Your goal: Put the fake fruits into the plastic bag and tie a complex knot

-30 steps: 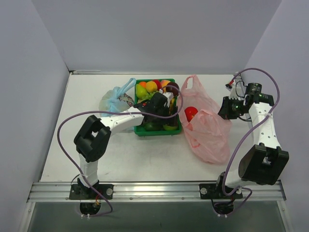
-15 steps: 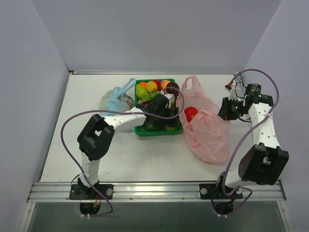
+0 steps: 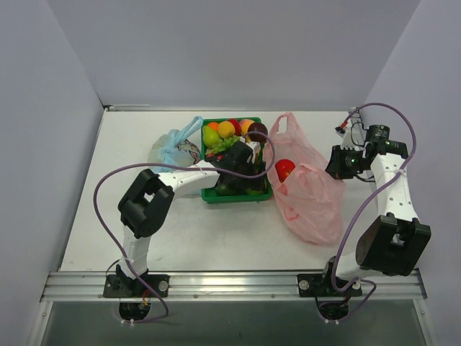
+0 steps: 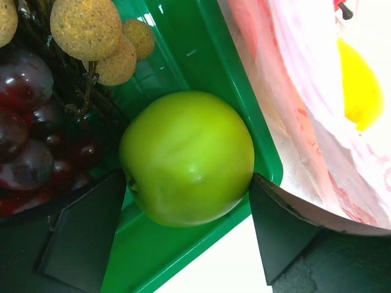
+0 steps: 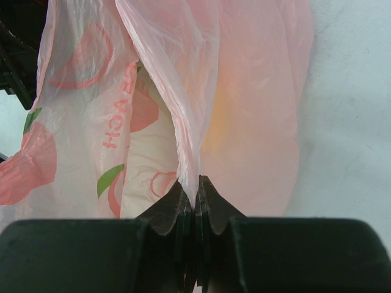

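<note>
A round green fruit [image 4: 186, 157] lies in the near right corner of the green tray [image 4: 208, 61]. My left gripper [image 4: 188, 183] reaches into the tray [image 3: 234, 198] and straddles the fruit, one finger against each side. Dark purple grapes [image 4: 24, 140] and tan knobbly balls [image 4: 85, 27] lie beside it. The pale-pink plastic bag [image 3: 310, 202] rests right of the tray with a red apple [image 3: 284, 170] in its mouth and a yellow fruit [image 4: 360, 85] showing through the film. My right gripper [image 5: 197, 189] is shut on a fold of the bag's edge [image 5: 189, 122], holding it up.
A light-blue bag [image 3: 171, 148] with tied handles lies left of the tray. Several more fruits [image 3: 230, 130] fill the tray's far end. Grey walls close in the table on three sides.
My left gripper has slid a little toward the tray's near right corner, and its jaws have come in against the green fruit. The right arm and the bag have not moved.
</note>
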Robot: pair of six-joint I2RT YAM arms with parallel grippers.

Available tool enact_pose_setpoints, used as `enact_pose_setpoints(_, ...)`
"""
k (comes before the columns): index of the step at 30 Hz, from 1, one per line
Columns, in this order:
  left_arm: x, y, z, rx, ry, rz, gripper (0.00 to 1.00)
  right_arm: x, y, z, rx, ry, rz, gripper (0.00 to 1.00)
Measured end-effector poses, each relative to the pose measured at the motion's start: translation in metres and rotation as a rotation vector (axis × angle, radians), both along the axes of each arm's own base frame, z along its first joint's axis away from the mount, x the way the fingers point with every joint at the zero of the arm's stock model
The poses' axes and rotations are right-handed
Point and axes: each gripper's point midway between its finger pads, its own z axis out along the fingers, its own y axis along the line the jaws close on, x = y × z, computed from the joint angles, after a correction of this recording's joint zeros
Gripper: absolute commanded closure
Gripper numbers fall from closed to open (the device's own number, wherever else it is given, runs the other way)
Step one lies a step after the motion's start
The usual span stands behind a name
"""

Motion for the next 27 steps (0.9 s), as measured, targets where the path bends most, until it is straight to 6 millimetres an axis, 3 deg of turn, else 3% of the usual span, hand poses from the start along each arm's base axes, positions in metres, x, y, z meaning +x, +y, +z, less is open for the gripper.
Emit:
enact_pose_setpoints(5, -0.001, 0.0, 0.008, -0.018, -0.016, -0.002, 0.26, 0.0, 0.0, 0.0, 0.0, 0.0, 0.001, 1.0)
enact_pose_setpoints(9, -0.002, 0.001, 0.03, -0.052, -0.052, -0.012, 0.26, 0.0, 0.0, 0.0, 0.0, 0.0, 0.001, 1.0)
enact_pose_setpoints(18, -0.003, 0.002, 0.093, -0.127, -0.173, -0.053, 0.24, 0.0, 0.0, 0.0, 0.0, 0.0, 0.001, 1.0)
enact_pose_setpoints(27, 0.006, -0.033, 0.17, -0.232, -0.345, -0.119, 0.21, 0.0, 0.001, 0.0, 0.003, -0.002, 0.004, 1.0)
